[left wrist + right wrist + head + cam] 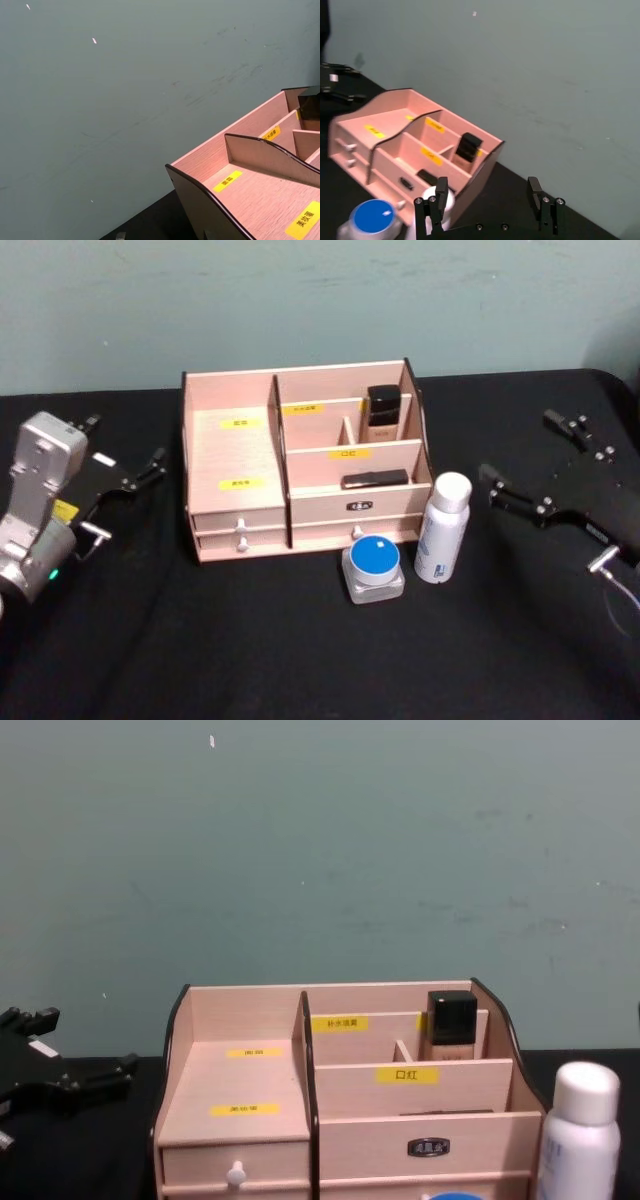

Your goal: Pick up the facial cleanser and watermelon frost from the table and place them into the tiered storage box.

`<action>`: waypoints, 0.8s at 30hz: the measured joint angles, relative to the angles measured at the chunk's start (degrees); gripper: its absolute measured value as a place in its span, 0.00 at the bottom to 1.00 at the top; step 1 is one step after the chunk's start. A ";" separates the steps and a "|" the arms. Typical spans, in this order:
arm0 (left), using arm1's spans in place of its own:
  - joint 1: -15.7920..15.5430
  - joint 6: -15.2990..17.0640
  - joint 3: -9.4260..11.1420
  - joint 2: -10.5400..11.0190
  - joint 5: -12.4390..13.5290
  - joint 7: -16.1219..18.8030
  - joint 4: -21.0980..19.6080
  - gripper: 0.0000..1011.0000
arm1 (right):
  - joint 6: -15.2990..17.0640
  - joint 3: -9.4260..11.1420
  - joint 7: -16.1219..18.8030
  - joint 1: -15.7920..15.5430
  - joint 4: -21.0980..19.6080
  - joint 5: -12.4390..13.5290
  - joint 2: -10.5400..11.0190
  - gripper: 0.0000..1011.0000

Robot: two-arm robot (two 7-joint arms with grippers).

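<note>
Notably, the chest view crops the watermelon frost [455, 1196] at the bottom edge and the facial cleanser [577, 1135] at the lower right. In the head view both stand below centre, just in front of the tiered storage box [235, 455]. Right gripper [517, 446], right of frame: fingers wide apart, empty. Left gripper [128, 437], left of frame: fingers apart, empty.

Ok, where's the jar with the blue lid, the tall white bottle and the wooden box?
watermelon frost [373, 558]: head view, on its blue lid.
facial cleanser [441, 532]: head view, on the white body.
tiered storage box [225, 452]: head view, on the bare left compartment floor.
</note>
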 joint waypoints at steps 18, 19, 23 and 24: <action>0.00 0.00 0.00 0.00 0.00 0.00 0.00 1.00 | 4.29 -0.69 6.38 -3.52 0.60 2.80 -0.85 0.99; 0.00 0.00 0.00 0.00 0.00 0.00 0.00 1.00 | 4.69 -0.89 6.84 -3.23 1.28 2.92 -1.33 0.99; 0.00 0.00 0.00 0.00 0.00 0.00 0.00 1.00 | 5.36 -1.34 7.84 -2.39 2.97 2.96 -2.44 0.99; 0.00 0.00 0.00 0.00 0.00 0.00 0.00 1.00 | 5.47 -1.43 8.08 -2.23 3.31 2.95 -2.68 0.99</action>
